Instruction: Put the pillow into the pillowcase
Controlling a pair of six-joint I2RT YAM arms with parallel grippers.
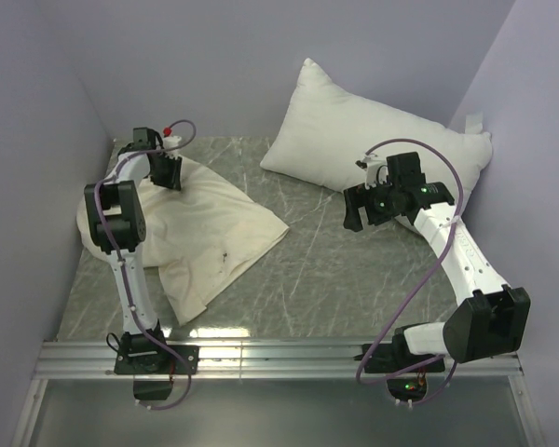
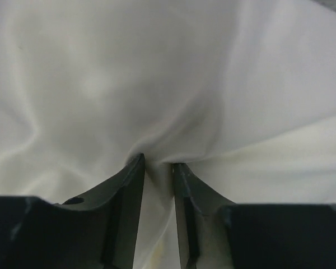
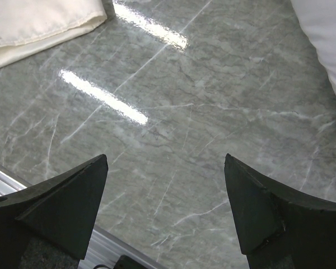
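Note:
The plump white pillow [image 1: 354, 130] lies at the back right of the table, and its edge shows in the right wrist view [image 3: 327, 33]. The limp cream pillowcase [image 1: 214, 233] is spread wrinkled on the left, with a corner in the right wrist view [image 3: 33, 22]. My left gripper [image 1: 166, 172] is down on the pillowcase's back part. In its wrist view the left gripper [image 2: 158, 159] pinches a gathered fold of pillowcase cloth [image 2: 101, 84] between its narrow jaws. My right gripper [image 1: 352, 216] hovers open over bare table in front of the pillow, its fingers [image 3: 165, 159] wide apart with nothing between them.
The grey marble tabletop [image 1: 317, 270] is walled by lilac panels on the left, back and right. A metal rail [image 1: 279, 358] runs along the near edge by the arm bases. Purple cables loop off both arms.

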